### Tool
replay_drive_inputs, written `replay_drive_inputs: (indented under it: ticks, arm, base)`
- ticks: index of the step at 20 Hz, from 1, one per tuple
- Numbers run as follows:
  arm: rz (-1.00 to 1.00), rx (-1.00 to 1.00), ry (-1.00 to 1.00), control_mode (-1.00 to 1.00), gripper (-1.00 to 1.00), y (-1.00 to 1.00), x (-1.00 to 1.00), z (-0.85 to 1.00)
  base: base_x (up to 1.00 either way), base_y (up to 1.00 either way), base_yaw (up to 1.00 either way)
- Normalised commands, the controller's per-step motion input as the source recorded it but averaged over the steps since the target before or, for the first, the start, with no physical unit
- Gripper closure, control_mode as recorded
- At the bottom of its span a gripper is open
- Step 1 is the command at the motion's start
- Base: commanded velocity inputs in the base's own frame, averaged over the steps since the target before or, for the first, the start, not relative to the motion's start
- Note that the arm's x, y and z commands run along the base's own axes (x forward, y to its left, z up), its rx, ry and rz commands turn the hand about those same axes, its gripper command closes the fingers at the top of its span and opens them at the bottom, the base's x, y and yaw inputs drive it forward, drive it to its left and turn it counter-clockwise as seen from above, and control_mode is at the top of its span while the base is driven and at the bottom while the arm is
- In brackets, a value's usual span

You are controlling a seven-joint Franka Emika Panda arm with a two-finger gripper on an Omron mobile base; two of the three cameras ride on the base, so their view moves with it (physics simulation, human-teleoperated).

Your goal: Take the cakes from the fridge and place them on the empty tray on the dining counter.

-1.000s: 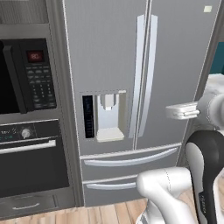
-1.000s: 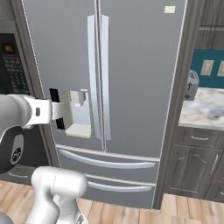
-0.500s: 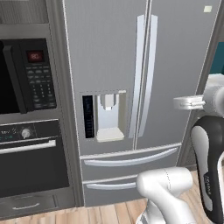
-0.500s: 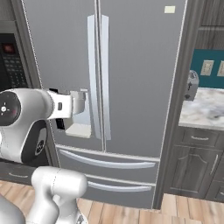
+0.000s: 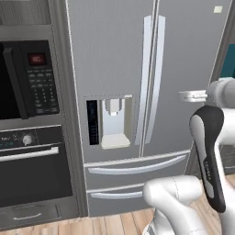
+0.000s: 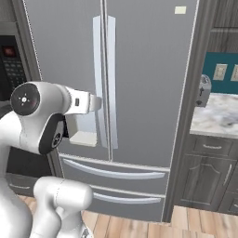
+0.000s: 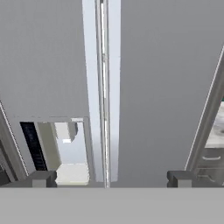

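Gripper (image 7: 107,178) spread wide, empty, at bottom centre of the hand view, facing the fridge (image 7: 153,87); both doors closed, cakes concealed inside; current step: approach; next move likely requires aligning on one vertical handle (image 7: 92,100), then closing.

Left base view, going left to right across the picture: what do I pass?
Microwave above the oven → water dispenser → left fridge handle → right fridge handle → robot arm.
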Motion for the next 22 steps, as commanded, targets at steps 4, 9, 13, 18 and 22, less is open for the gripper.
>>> replay_drive_inputs:
  ticks: [4, 9, 13, 18, 22]
  arm:
    - [0.00, 0.00, 0.00, -1.00, -1.00, -0.21, 0.52, 0.00]
    - [0.00, 0.00, 0.00, -1.00, -1.00, -0.06, 0.47, 0.00]
    - [0.00, 0.00, 0.00, -1.00, -1.00, 0.00, 0.47, 0.00]
    - [0.00, 0.00, 0.00, -1.00, -1.00, 0.00, 0.59, -0.02]
    - [0.00, 0.00, -0.01, -1.00, -1.00, 0.00, 0.55, -0.13]
  base:
    - [0.00, 0.00, 0.00]
    - [0.00, 0.00, 0.00]
    - [0.00, 0.00, 0.00]
    - [0.00, 0.00, 0.00]
    - [0.00, 0.00, 0.00]
